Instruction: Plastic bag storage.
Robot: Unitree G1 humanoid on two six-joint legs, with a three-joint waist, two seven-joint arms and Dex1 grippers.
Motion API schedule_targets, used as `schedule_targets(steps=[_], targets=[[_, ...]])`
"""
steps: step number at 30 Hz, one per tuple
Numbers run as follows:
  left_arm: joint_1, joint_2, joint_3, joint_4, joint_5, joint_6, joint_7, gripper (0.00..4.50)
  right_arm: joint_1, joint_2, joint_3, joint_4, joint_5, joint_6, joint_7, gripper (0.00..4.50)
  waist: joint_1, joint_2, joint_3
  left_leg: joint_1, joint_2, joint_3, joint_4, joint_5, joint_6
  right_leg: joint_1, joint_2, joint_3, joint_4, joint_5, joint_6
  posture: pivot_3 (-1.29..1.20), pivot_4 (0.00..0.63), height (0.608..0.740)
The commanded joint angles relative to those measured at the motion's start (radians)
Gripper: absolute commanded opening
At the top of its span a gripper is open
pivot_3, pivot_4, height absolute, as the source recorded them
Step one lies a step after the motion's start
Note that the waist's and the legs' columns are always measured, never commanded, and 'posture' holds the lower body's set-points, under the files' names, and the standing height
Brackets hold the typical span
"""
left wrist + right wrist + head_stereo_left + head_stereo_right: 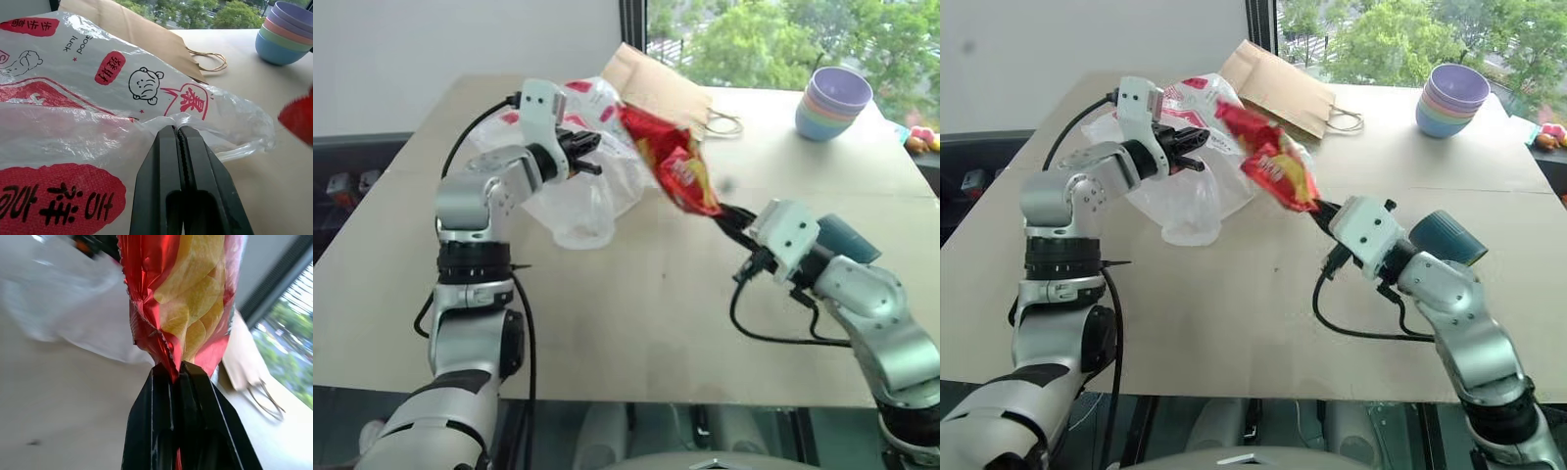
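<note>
Over the table [636, 323], left gripper [180, 131] pinches the plastic bag [578, 196] by its rim; right gripper [177, 369] clamps the snack packet [675, 162], which could slip from that thin edge grip.

Silver-grey jointed arms, black cables, black-fingered left hand [178, 134]

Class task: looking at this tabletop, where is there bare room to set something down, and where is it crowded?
Free: the near half of the table, between the two arms, and the stretch between the brown paper bag and the stacked bowls. Crowded: the far left, where the left gripper pinches the plastic bag, and just right of it, where the right gripper holds the red snack packet.
</note>
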Motion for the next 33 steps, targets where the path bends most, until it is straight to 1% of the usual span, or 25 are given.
schedule_targets(steps=[1,3,5,7,9,13,18,20,24,27,28,30,33], targets=[[-0.065,0.017,0.028,0.019,-0.024,0.0,-0.018,0.0,0.019,-0.07,-0.038,-0.059,0.028,-0.013,0.069,0.01,0.001,0.0,0.0,0.0,0.0,0.0,0.0,0.0,0.0,0.0,0.0,0.0,0.0,0.0,0.0,0.0,0.15,0.74],[-0.074,0.028,0.032,0.021,-0.029,0.002,-0.031,0.0,0.032,-0.094,-0.041,-0.059,0.015,-0.004,0.062,0.01,0.001,0.0,0.0,0.0,0.0,0.0,0.0,0.0,0.0,0.0,0.0,0.0,0.0,0.0,0.0,0.0,0.15,0.74],[-0.078,0.045,0.043,0.013,-0.052,0.017,-0.059,0.0,0.038,-0.133,-0.002,0.002,-0.096,-0.078,0.044,0.01,0.001,0.0,0.0,0.0,0.0,0.0,0.0,0.0,0.0,0.0,0.0,0.0,0.0,0.0,0.0,0.0,0.15,0.74],[-0.065,0.072,0.049,-0.025,-0.095,0.062,-0.109,0.0,-0.004,-0.121,0.056,0.108,-0.215,-0.142,-0.022,0.01,-0.004,-0.001,0.0,0.0,0.0,0.0,0.0,0.0,0.0,0.0,0.0,0.0,0.0,0.0,0.0,0.0,0.15,0.74],[-0.045,0.109,0.049,-0.073,-0.143,0.124,-0.165,0.0,-0.083,-0.106,0.149,0.222,-0.336,-0.231,-0.047,0.01,-0.01,-0.001,0.001,0.0,0.0,0.002,0.0,0.0,0.0,-0.001,0.0,0.002,0.0,0.0,0.0,0.0,0.15,0.74],[-0.015,0.164,0.034,-0.134,-0.216,0.195,-0.265,0.0,-0.273,-0.023,0.277,0.436,-0.497,-0.362,-0.086,0.01,-0.021,0.0,0.001,0.0,0.001,0.003,0.0,0.0,0.0,-0.002,0.0,0.002,0.001,0.0,0.0,0.0,0.15,0.74],[-0.006,0.158,0.043,-0.163,-0.247,0.221,-0.266,0.0,-0.463,0.093,0.393,0.669,-0.635,-0.511,-0.124,0.01,-0.019,0.0,0.002,-0.001,0.0,0.002,0.0,0.0,0.0,-0.002,0.0,0.002,0.001,0.0,0.0,0.0,0.15,0.74],[0.007,0.17,0.045,-0.179,-0.259,0.231,-0.275,0.0,-0.553,0.15,0.427,0.788,-0.69,-0.577,-0.165,0.01,-0.021,0.0,0.002,-0.002,0.0,0.002,0.0,0.0,0.0,-0.002,0.0,0.002,0.0,0.0,0.0,0.0,0.15,0.74],[0.029,0.18,0.066,-0.21,-0.29,0.26,-0.278,0.0,-0.7,0.263,0.471,1.077,-0.761,-0.666,-0.258,0.01,-0.026,0.0,0.002,-0.002,0.0,0.003,0.0,0.001,-0.002,-0.003,0.0,0.003,0.001,0.0,0.0,0.0,0.15,0.74],[0.064,0.206,0.07,-0.251,-0.317,0.281,-0.291,0.0,-0.801,0.361,0.448,1.348,-0.733,-0.731,-0.321,0.01,-0.03,0.0,0.002,-0.001,0.0,0.003,-0.001,0.003,-0.004,-0.003,0.0,0.003,0.001,0.0,-0.001,0.0,0.15,0.74],[0.074,0.216,0.069,-0.259,-0.315,0.279,-0.287,0.0,-0.829,0.376,0.435,1.412,-0.726,-0.745,-0.339,0.01,-0.03,0.0,0.002,-0.001,0.0,0.003,-0.001,0.003,-0.005,-0.003,0.0,0.003,0.001,0.0,-0.001,0.0,0.15,0.74],[0.081,0.226,0.083,-0.258,-0.316,0.283,-0.269,0.0,-0.882,0.378,0.429,1.502,-0.729,-0.792,-0.353,0.01,-0.027,0.0,0.003,-0.002,0.0,0.003,-0.001,0.003,-0.005,-0.004,-0.001,0.003,0.001,0.0,-0.001,0.0,0.15,0.74],[0.093,0.24,0.095,-0.27,-0.327,0.285,-0.257,0.0,-0.904,0.39,0.381,1.547,-0.649,-0.846,-0.292,0.01,-0.025,0.0,0.003,-0.002,-0.001,0.003,-0.002,0.003,-0.005,-0.004,-0.002,0.002,0.001,0.0,-0.001,0.0,0.15,0.74]])
